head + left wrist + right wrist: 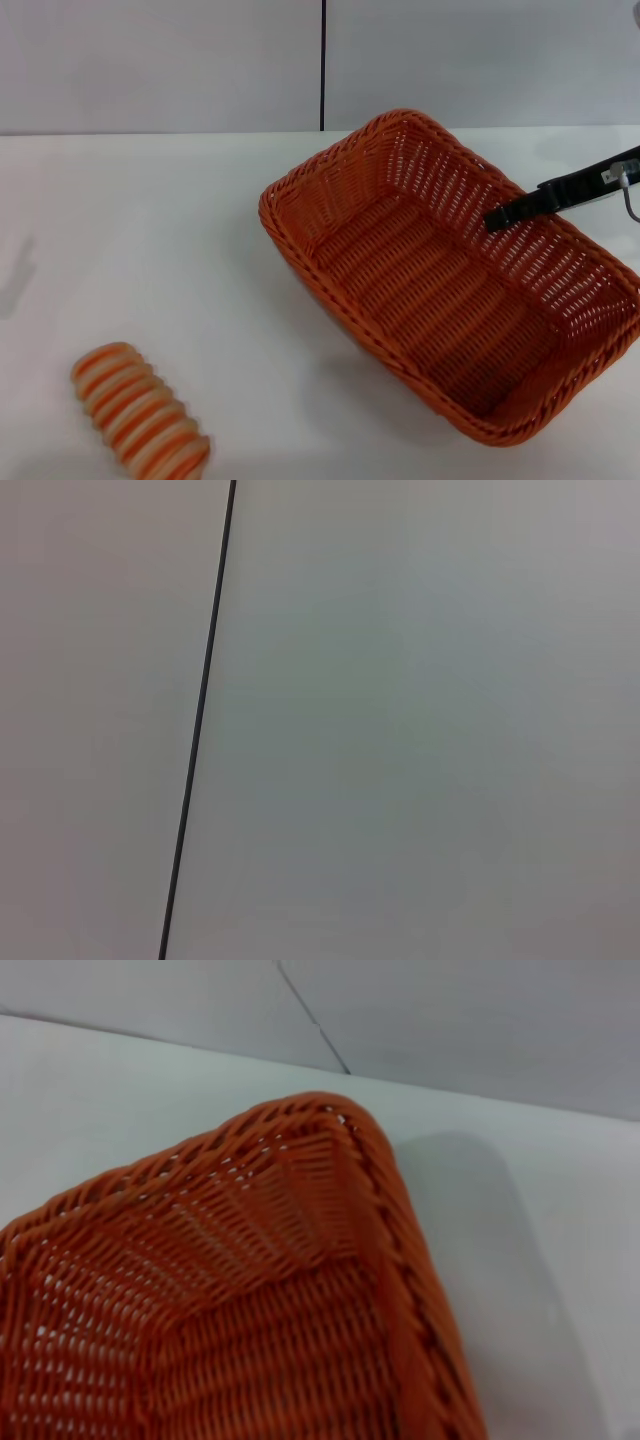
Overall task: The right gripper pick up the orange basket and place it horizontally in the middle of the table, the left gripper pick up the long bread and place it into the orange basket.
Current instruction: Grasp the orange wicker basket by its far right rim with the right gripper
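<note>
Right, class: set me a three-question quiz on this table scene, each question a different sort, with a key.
1. True or false: the long bread lies inside the orange basket.
2. Which hand reaches over the basket's far rim: A left, B right?
3. Fill in: the basket sits ____ to the table edges.

Key: 1 false, it lies on the table, apart from the basket. 2 B. 3 diagonal.

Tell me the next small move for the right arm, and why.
Probably turn the orange basket toward horizontal. It sits diagonally on the table, right of the middle, with the right gripper at its far long wall. The long bread lies outside, at the near left; the left gripper is not in view.
</note>
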Robot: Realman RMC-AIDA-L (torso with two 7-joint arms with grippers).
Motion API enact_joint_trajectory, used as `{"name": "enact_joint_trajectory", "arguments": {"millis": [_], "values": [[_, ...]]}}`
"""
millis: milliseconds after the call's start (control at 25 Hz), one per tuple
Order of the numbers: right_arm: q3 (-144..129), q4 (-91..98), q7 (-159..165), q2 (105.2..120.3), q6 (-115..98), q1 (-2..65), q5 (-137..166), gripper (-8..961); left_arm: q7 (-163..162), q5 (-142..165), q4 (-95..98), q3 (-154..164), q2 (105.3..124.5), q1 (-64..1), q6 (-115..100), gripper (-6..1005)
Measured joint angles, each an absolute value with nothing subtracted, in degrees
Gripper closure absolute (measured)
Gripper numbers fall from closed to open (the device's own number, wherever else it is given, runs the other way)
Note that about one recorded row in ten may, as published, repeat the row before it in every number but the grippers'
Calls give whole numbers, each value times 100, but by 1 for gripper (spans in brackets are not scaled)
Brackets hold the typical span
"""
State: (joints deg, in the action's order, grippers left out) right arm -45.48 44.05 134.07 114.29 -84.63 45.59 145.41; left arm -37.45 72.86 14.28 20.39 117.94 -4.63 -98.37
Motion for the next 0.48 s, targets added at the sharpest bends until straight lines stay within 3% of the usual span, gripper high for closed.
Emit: {"name": "enact_joint_trajectory", "arguments": {"millis": [240, 480], "values": [[-4516, 4476, 13155, 11474, -8295, 4533, 14524, 185, -3743, 7286, 1425, 2034, 11795, -470, -9858, 273], [-4535, 4455, 12931, 11477, -8241, 4573, 14338, 330, -3744, 7278, 1415, 1994, 11795, -507, -9850, 272]]}}
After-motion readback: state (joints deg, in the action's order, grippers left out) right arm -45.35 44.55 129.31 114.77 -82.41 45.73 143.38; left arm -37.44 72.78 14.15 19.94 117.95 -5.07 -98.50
